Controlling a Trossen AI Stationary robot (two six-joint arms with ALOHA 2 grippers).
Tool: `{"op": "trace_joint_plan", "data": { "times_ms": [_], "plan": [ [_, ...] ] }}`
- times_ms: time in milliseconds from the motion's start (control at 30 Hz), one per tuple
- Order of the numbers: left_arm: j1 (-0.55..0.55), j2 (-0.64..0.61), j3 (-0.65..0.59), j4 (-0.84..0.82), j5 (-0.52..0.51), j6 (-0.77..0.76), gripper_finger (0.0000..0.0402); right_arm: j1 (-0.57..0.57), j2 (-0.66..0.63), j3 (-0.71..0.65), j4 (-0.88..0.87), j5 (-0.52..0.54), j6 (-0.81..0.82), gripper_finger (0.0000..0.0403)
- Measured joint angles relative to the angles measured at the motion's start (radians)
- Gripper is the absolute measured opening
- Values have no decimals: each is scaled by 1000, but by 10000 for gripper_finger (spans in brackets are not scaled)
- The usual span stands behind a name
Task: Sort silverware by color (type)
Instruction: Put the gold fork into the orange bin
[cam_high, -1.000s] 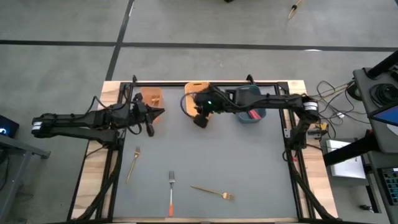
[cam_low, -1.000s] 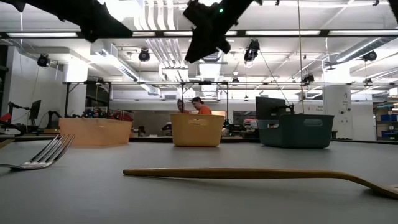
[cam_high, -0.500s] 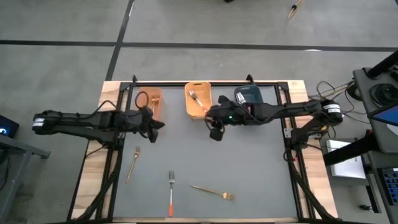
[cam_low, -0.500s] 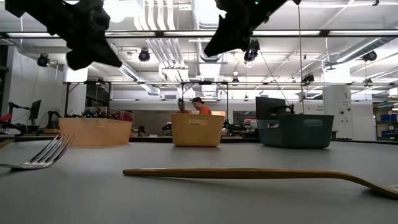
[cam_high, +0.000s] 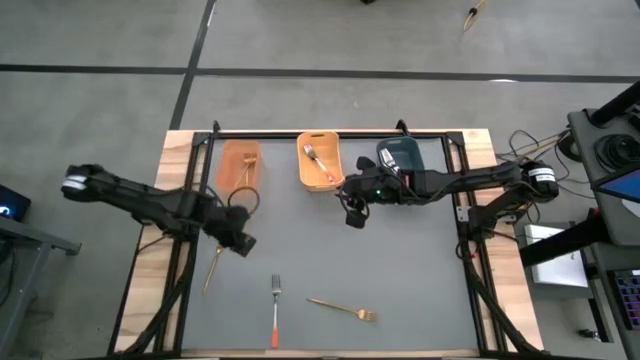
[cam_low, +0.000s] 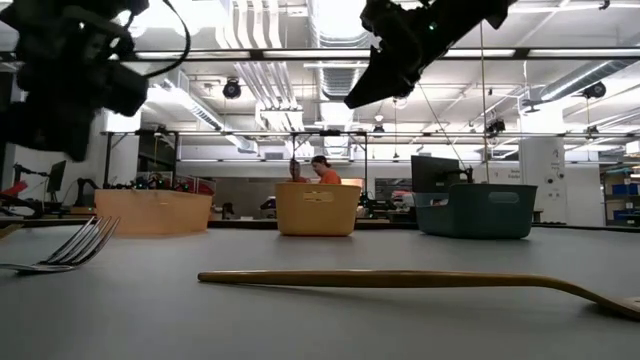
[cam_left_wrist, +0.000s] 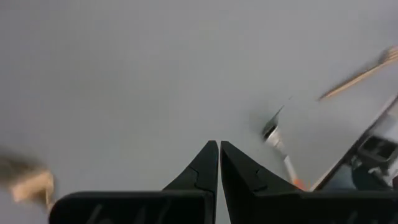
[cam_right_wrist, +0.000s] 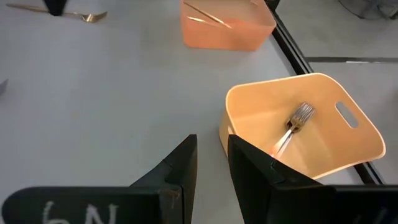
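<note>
Hovering above the grey table (cam_high: 400, 270), the left gripper (cam_high: 240, 243) has its fingers pressed together and empty, just right of the upper end of a gold fork (cam_high: 213, 266) lying near the table's left edge. An orange-handled fork (cam_high: 275, 311) rests close to the near edge, and a second gold fork (cam_high: 343, 308) lies just right of it; broad bare surface separates these from the bins. The right gripper (cam_high: 355, 214) hangs in front of the yellow bin (cam_high: 318, 180), its fingers slightly parted and holding nothing. That bin contains one silver-tined fork (cam_right_wrist: 292, 127). The peach bin (cam_high: 240, 163) stands to its left holding gold pieces, the dark blue bin (cam_high: 400, 162) to its right, all three along the far edge.
</note>
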Motion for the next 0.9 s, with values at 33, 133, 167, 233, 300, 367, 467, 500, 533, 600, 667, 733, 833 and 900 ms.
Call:
{"op": "trace_joint_plan", "data": {
  "times_ms": [33,133,167,233,300,367,467,500,533,600,667,733,833,900],
  "plan": [
    [-24,16,0,-10,15,-35,0,0,0,-3,1,0,-6,82],
    [-86,64,0,-35,58,-136,0,0,0,-8,8,0,-23,82],
    [-105,80,0,-55,68,-167,0,0,0,-8,8,0,-28,82],
    [-134,110,0,-112,90,-224,0,0,0,-8,8,0,-42,82],
    [-150,132,0,-186,96,-274,0,0,1,-9,13,0,-49,82],
    [-157,149,0,-236,96,-304,0,0,3,-10,30,0,-58,82],
    [-157,166,0,-282,64,-311,0,0,3,-17,49,0,-74,82],
    [-157,172,0,-293,51,-310,0,0,3,-19,53,0,-77,82],
    [-157,178,0,-308,45,-310,0,0,3,-20,53,0,-80,82],
    [-157,189,0,-312,31,-310,0,0,4,-21,53,0,-80,82],
    [-159,201,0,-312,5,-307,0,0,4,-22,53,0,-82,82],
    [-165,214,0,-312,-19,-303,0,0,4,-23,55,0,-86,82],
    [-176,235,0,-312,-21,-292,1,-6,4,-23,61,0,-113,82],
    [-185,249,0,-312,-22,-290,6,-15,4,-23,61,0,-137,82]
  ]
}}
